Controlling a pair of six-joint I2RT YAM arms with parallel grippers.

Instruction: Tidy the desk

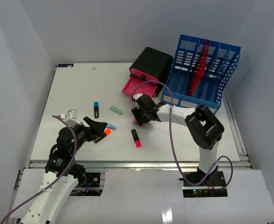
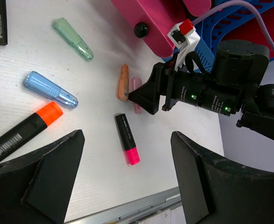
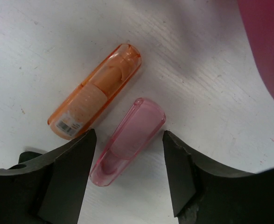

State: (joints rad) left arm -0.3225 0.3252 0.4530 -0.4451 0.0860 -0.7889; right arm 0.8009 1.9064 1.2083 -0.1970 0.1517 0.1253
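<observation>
The desk point(image 1: 80, 88) is a white tabletop strewn with pens and caps. My right gripper point(image 1: 139, 119) is low over it and open point(image 3: 129, 140). Its fingers straddle a clear pink cap point(image 3: 136, 127) lying flat, with a gap on the right side. An orange capped stub point(image 3: 97, 91) lies just left of it. My left gripper point(image 1: 97, 129) hovers open point(image 2: 127, 140) near the front left. A black highlighter with a pink end point(image 2: 127, 138) lies on the desk between its fingers, well below them. An orange-ended highlighter point(image 2: 24, 130) and a blue cap point(image 2: 50, 89) lie to its left.
A green cap point(image 1: 115, 110) and a blue-ended black highlighter point(image 1: 96, 109) lie mid-desk. A black and pink box point(image 1: 146, 70) with its pink drawer pulled out stands at the back. A blue file rack point(image 1: 202, 70) stands back right. A metal rail point(image 1: 137, 163) runs along the front edge.
</observation>
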